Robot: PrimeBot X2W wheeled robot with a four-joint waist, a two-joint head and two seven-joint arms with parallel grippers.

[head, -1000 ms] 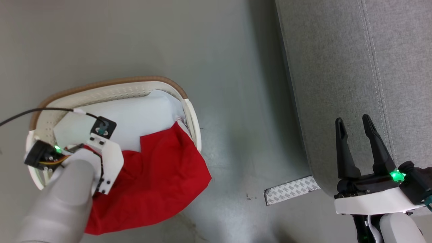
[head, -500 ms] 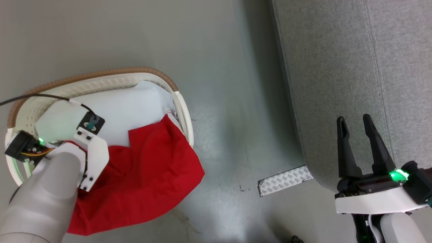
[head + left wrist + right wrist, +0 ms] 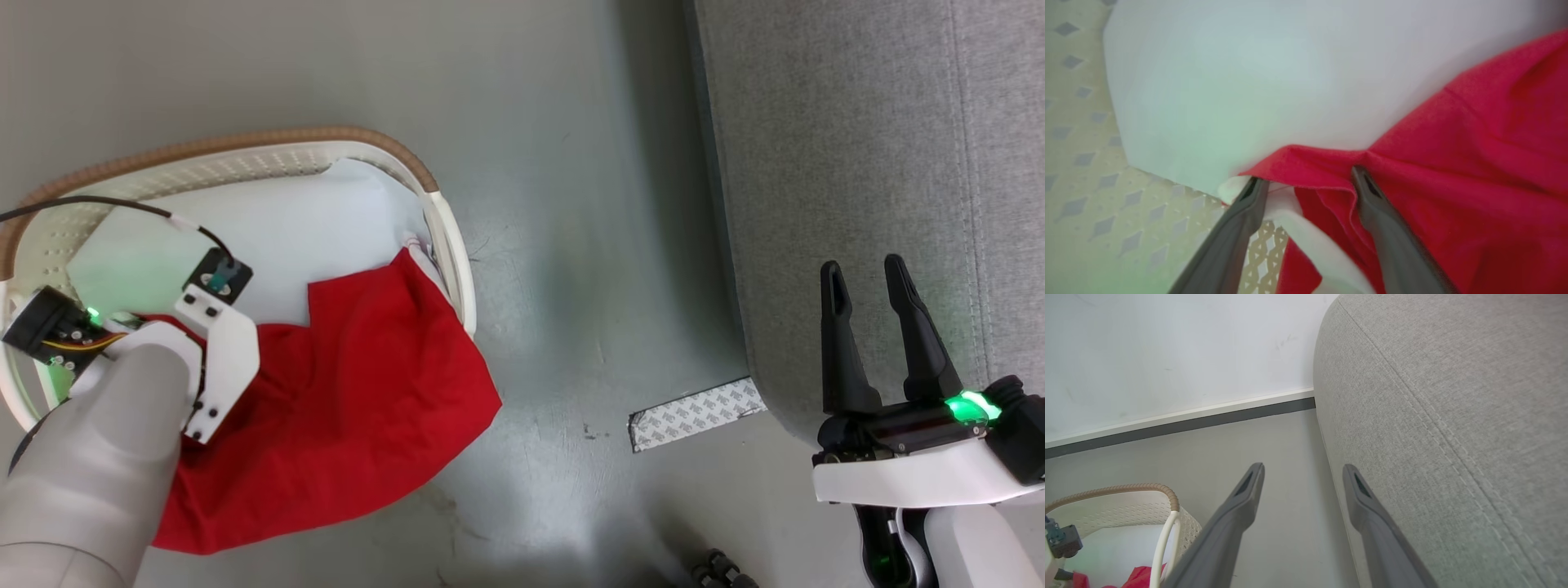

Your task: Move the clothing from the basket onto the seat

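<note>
Clothing (image 3: 351, 392) of bright red lies partly inside the basket (image 3: 245, 155). The rest hangs over the rim on the side near to the robot and spreads outside it, above the floor (image 3: 555, 245). Inside the basket it rests on a flat white pad (image 3: 286, 237), and a bit of white trim shows at its edge.

In the left wrist view, the left gripper (image 3: 1306, 177) is down in the basket with its two fingers spread apart. One finger is on each side of a raised fold of the red cloth, where the garment meets the white pad. The jaws are not closed on anything yet. I judge that they stand like this because a fold is easier to pinch than flat cloth, and the next move is probably to close on it. One risk is that the fingers catch the white pad or the basket wall together with the cloth.

The seat (image 3: 857, 163) is well apart from the basket, on the robot's right side, with bare floor between them. The right gripper (image 3: 864, 268) hangs just beside the rounded corner of the seat, unclenched and empty. It seems to wait there, out of the way of the left arm.
</note>
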